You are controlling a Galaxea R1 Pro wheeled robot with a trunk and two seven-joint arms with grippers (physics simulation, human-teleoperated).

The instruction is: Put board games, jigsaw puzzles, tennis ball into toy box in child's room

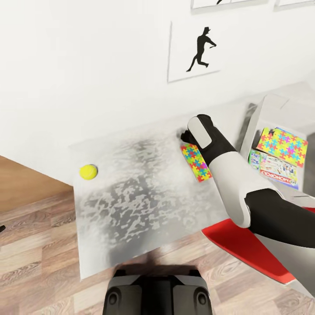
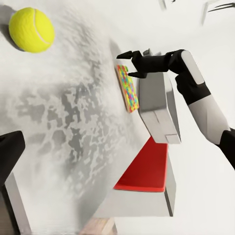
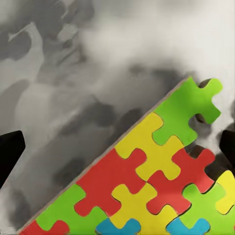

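The small yellow-green tennis ball [image 1: 88, 171] sat loose at nine o'clock of my work, and a jolt to the long pale grey-white table [image 1: 131, 205] could have rolled it off the near edge. Of my left claw I saw one dark finger [image 2: 10, 152], so I cannot tell whether it was released or clenched. My right claw [image 2: 128, 64] hung spread wide and empty over the far corner of the thin multicoloured jigsaw puzzle square [image 1: 196, 162]. That sheet lay flat, so my fingers could have scraped the top, slid off, or pushed it away. The light grey open-topped toy box [image 1: 273, 107] stood at three o'clock.

I counted:
- one ball
- two puzzles, the second [image 1: 282, 146] in the box
- two flat game boxes [image 1: 280, 169] showing there
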